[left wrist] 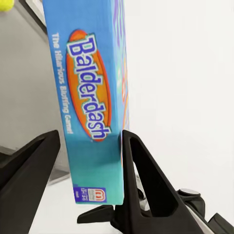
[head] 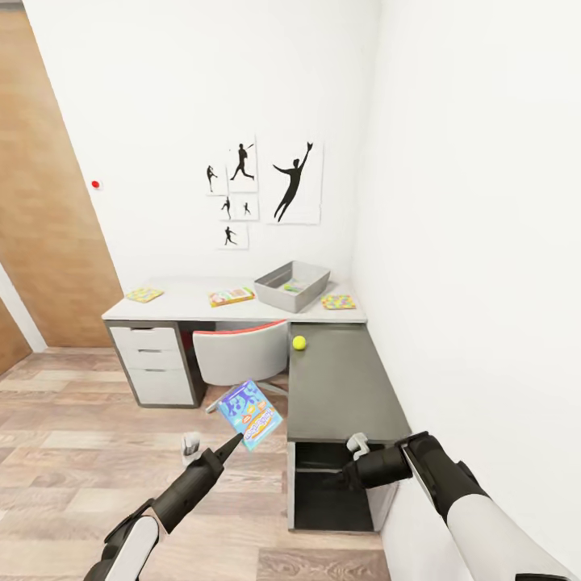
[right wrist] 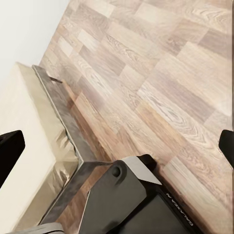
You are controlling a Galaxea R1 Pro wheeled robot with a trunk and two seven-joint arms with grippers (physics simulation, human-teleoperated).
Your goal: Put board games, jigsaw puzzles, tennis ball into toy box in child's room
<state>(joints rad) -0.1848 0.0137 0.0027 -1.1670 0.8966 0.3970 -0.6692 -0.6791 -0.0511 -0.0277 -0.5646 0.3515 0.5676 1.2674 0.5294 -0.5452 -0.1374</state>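
Note:
My left gripper is shut on a teal-blue "Balderdash" board game, held tilted above the floor short of the table. In the left wrist view the box stands between both fingers. The light-grey toy box sits at the table's back right with something green inside. A Skip-Bo board game lies to its left. One jigsaw puzzle lies at the far left, another beside the toy box. The tennis ball rests on the dark desk wing. My right gripper is open and empty.
A red-backed chair is tucked under the table beside the white drawers. The dark desk wing runs along the right wall toward me. Wood-plank floor spreads to the left. The right wrist view looks down at floor and a bed edge.

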